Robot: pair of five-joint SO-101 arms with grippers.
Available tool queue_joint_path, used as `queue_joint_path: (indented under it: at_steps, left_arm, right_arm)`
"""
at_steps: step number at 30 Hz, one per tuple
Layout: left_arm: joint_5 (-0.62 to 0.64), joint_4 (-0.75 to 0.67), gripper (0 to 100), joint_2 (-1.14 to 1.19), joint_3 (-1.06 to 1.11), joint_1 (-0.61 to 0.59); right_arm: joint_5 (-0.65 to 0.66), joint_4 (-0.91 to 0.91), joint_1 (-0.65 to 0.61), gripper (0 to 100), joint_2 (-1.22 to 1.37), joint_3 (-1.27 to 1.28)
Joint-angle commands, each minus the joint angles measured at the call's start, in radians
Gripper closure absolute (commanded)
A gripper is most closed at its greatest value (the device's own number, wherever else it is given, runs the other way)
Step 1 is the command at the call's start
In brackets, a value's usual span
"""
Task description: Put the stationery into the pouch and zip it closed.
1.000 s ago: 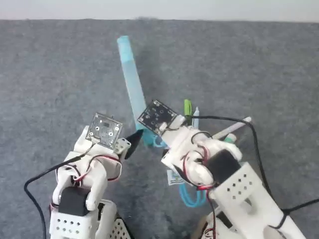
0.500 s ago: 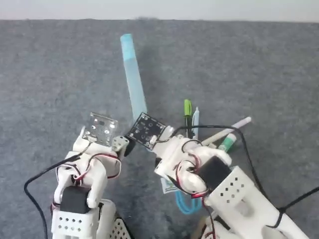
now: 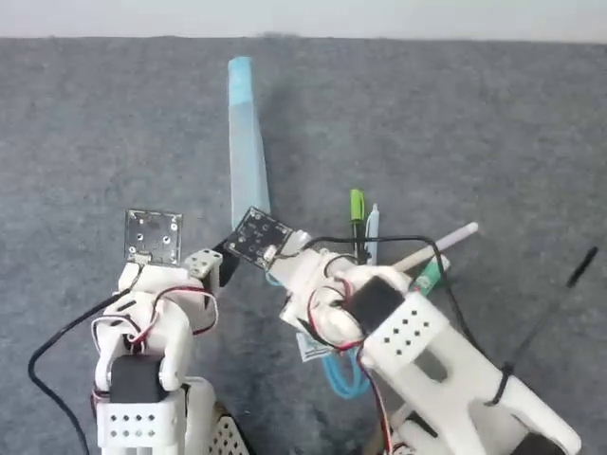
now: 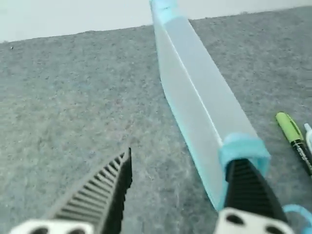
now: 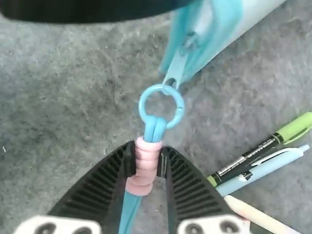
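The grey surface [image 3: 493, 133] has open room toward 12 and 9 o'clock in the high view, and its far edge lies beyond the pouch's tip. The pouch [image 3: 247, 152], long and pale blue, has its long axis running from 12 o'clock down to about 6, with its near end between the two arms. The left hand [image 4: 183, 163] is spread wide and holds nothing. One of its fingers sits at that near end, touching or just beside; I cannot tell which. The right hand [image 5: 146, 148] is clamped on the pink bead [image 5: 145, 168] of the blue strap [image 3: 341, 365], at 6 o'clock from the zipper. The pens [image 3: 357, 210] lie outside the pouch, at 3 o'clock from its near end. The strap loops through a ring [image 5: 181, 108] on the zipper pull [image 5: 176, 68]. Any run of the slider therefore likely goes toward 12, where room is free.
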Motion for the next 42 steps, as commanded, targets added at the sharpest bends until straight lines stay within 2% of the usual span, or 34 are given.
queue_joint_path:
  at_steps: [1,5,9,14,18,22,25,28,30,36,42]
  left_arm:
    - [0.025,-0.058,72,-0.017,-0.010,-0.048]
    - [0.023,-0.061,72,-0.015,0.007,-0.044]
    - [0.026,-0.072,74,-0.015,0.018,-0.038]
    - [0.028,-0.074,75,-0.015,0.022,-0.029]
    - [0.028,-0.074,75,-0.015,0.024,-0.014]
    - [0.021,-0.072,75,-0.021,0.044,0.026]
    - [0.020,-0.071,75,-0.018,0.048,0.051]
    - [0.021,-0.066,75,-0.017,0.050,0.058]
    - [0.026,-0.066,75,-0.017,0.050,0.052]
    - [0.020,-0.018,75,-0.018,0.067,0.017]
    - [0.021,-0.038,75,-0.025,0.173,-0.014]
  right_arm:
    - [0.014,0.038,0.074,99.1,0.036,-0.021]
    - [0.017,0.110,0.177,99.1,0.033,-0.140]
    - [0.051,0.259,0.225,99.1,-0.019,-0.351]
    - [0.052,0.403,0.176,99.1,-0.077,-0.516]
    - [0.049,0.409,0.065,99.1,-0.107,-0.479]
    - [0.055,0.403,0.042,99.1,-0.153,-0.417]
    - [0.054,0.312,0.039,98.6,-0.179,-0.282]
    - [0.003,0.073,0.038,96.1,-0.162,-0.077]
    - [-0.040,-0.050,0.042,90.4,-0.133,0.008]
    - [-0.060,-0.082,0.036,66.8,-0.039,-0.012]
    - [-0.063,-0.202,-0.065,66.4,0.127,-0.017]
